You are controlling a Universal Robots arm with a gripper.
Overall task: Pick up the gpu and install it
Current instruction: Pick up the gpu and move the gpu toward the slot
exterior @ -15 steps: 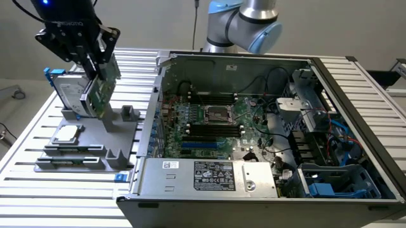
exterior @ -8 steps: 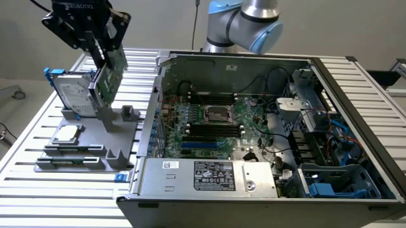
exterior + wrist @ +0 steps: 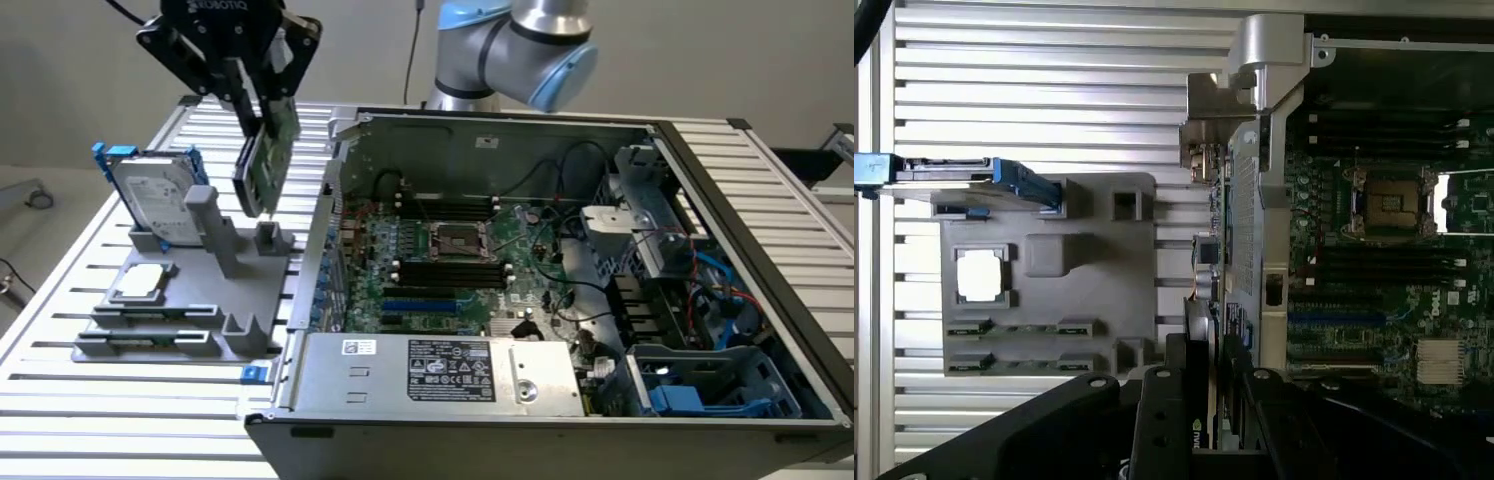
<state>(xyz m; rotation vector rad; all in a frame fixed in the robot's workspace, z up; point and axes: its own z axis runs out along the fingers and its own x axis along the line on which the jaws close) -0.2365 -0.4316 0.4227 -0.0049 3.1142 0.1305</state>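
Jaws of the black gripper [image 3: 262, 105] clamp the flat green-and-black gpu card [image 3: 271, 165], hanging above the grey plastic holder [image 3: 167, 262] (beside the open computer case [image 3: 507, 118]); if it tilts, it could strike the case wall.

- Arm [image 3: 497, 50]: silver-grey metal, thick round joints, smooth finish.
- Caps [image 3: 561, 75]: light blue, rounded, closing the joint ends.
- Pincer [image 3: 264, 105]: matt black throughout, white lettering across the top of its body.
- Links [image 3: 180, 52]: black angular bars, hinged in pairs, open gaps between them.
- Screws [image 3: 1097, 381]: small silver heads set in the matt black links, seen in the wrist view.
- Black cable [image 3: 127, 12]: thin, by the pincer's body.
- Grey cable [image 3: 419, 20]: thin, beside the arm.
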